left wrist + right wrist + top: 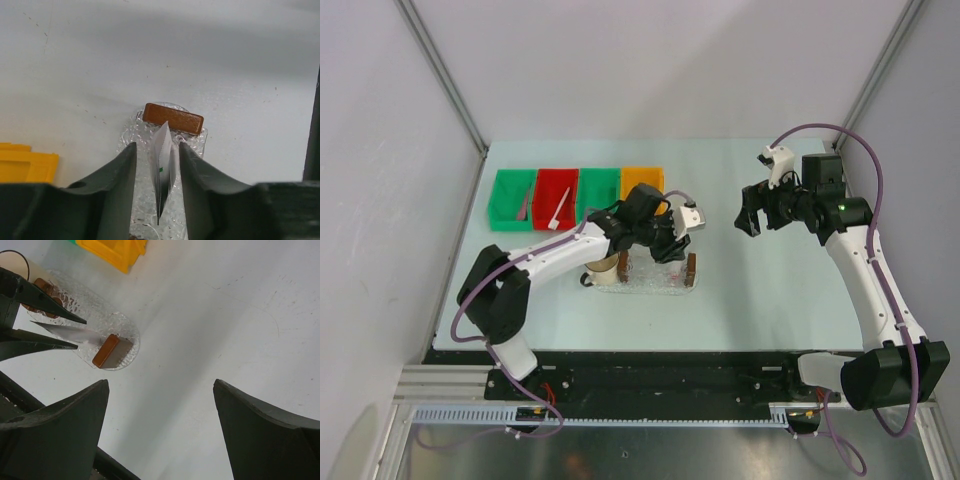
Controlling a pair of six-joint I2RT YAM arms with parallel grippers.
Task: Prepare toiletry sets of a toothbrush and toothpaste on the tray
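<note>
The left pincer [157, 146] hangs low over the tray [129, 132], jaws slightly parted around the slim white item [162, 165], apparently to let it settle lengthwise toward the brown block [173, 118], while the right pincer [161, 385] hovers wide apart and empty, well off to the side over the surface [240, 315].

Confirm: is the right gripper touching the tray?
Apart. Top view shows the right gripper well to the right of the tray, bare table between.

tray [129, 142]: clear bumpy plastic | block [173, 118]: glossy brown | table [150, 50]: matt white
</note>
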